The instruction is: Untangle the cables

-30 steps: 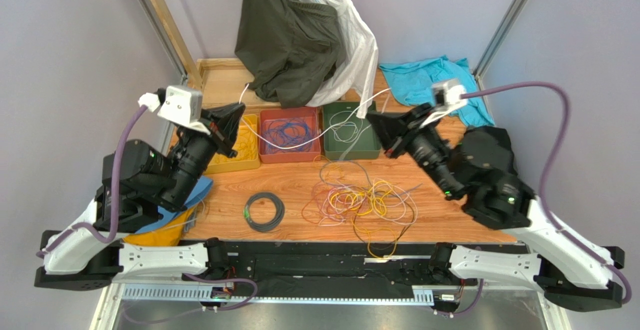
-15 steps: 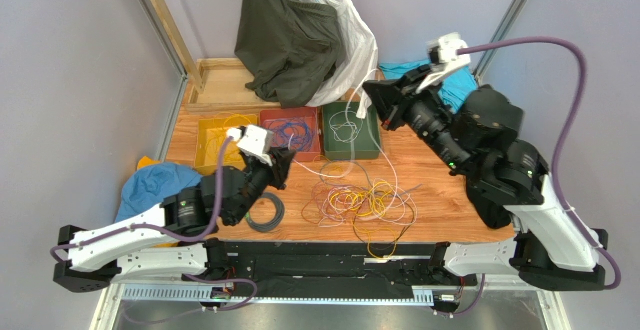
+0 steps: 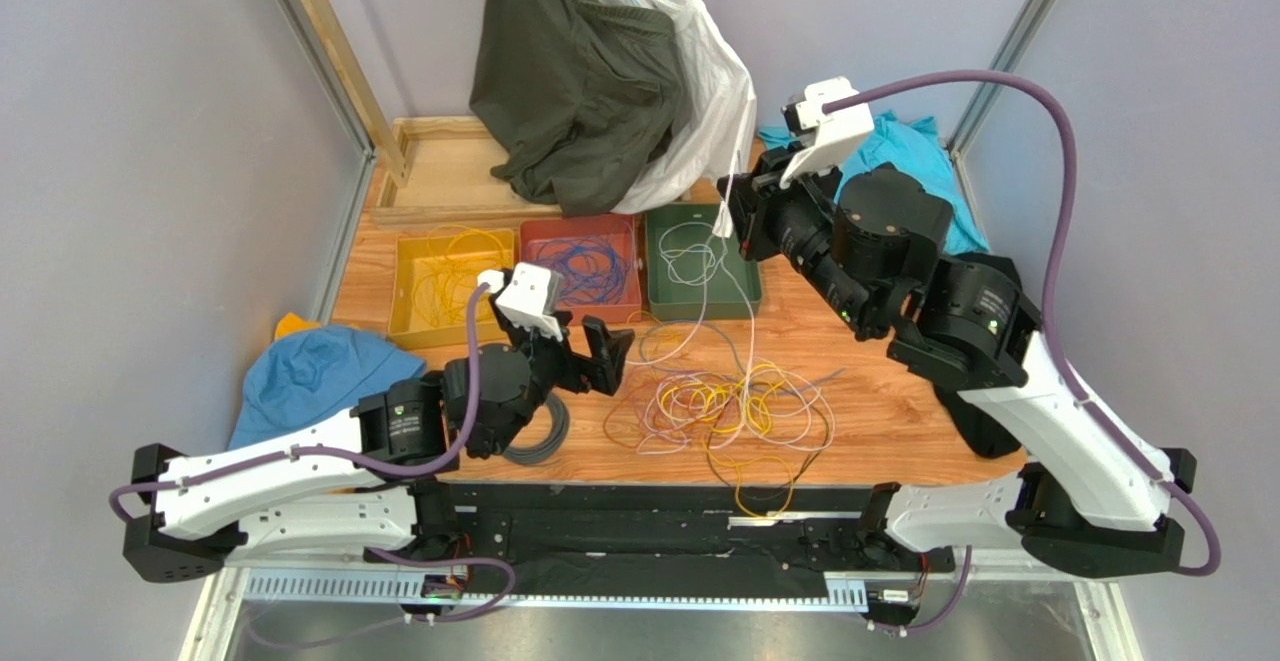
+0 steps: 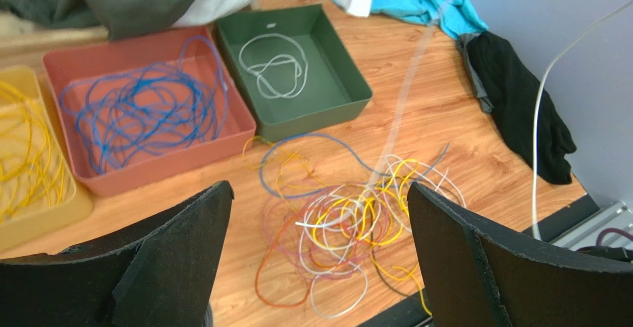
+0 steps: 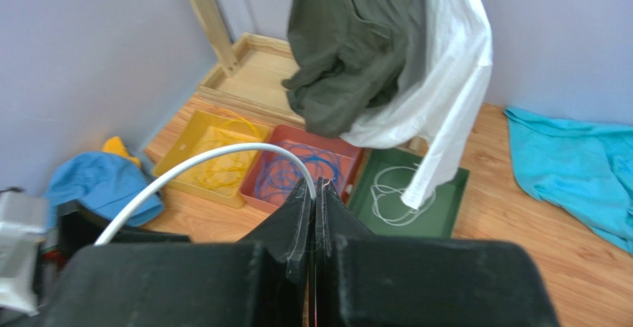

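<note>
A tangle of yellow, white, purple and orange-red cables (image 3: 721,406) lies on the wooden table near the front edge; the left wrist view shows the same tangle (image 4: 349,223). My left gripper (image 3: 589,349) hovers just left of it, open and empty, its jaws (image 4: 319,190) framing the pile. Raised over the green tray's right end, my right gripper (image 3: 735,216) is shut on a white cable (image 5: 208,160). That white cable (image 3: 751,316) hangs down into the pile. A dark grey coil (image 3: 549,436) lies partly under the left arm.
Three trays stand in a row at the back: yellow (image 3: 451,340) with yellow wires, red (image 3: 583,222) with blue wires, green (image 3: 703,310) with a white loop. Garments (image 3: 586,76) hang behind them. A teal cloth (image 3: 917,151), a blue cloth (image 3: 308,369) and a black cloth (image 4: 520,104) lie around.
My left arm swung from the yellow tray down to the pile's left side and its jaws opened. My right arm rose and moved back, still pinching the white cable.
</note>
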